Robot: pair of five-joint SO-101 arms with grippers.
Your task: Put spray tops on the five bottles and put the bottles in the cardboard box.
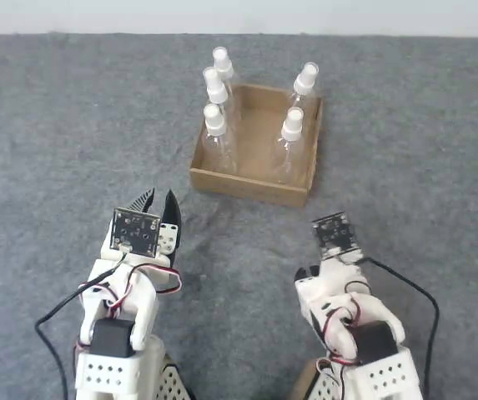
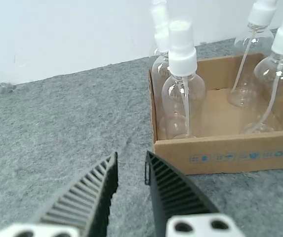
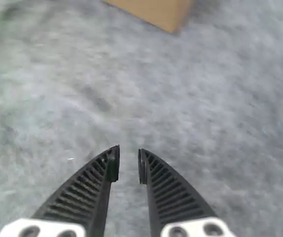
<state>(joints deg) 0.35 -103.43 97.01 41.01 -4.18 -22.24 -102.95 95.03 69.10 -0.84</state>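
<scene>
The cardboard box [image 1: 247,185] stands on the grey felt at the middle back. Several clear bottles stand upright in it, each with a white spray top: three along one side [image 1: 216,125] and two along the other [image 1: 293,127]. In the left wrist view the nearest bottle [image 2: 182,96] stands in the box's [image 2: 230,155] front corner. My left gripper [image 1: 158,204] [image 2: 131,160] hangs in front of that corner, open by a narrow gap and holding nothing. My right gripper [image 3: 128,158] points down at bare felt, also narrowly open, with a box corner [image 3: 156,10] farther off.
Grey felt [image 1: 72,125] covers the table on all sides of the box. A white wall [image 2: 57,34] runs behind the table. Both arm bases [image 1: 122,358] [image 1: 372,358] sit at the near edge, with black cables trailing from them.
</scene>
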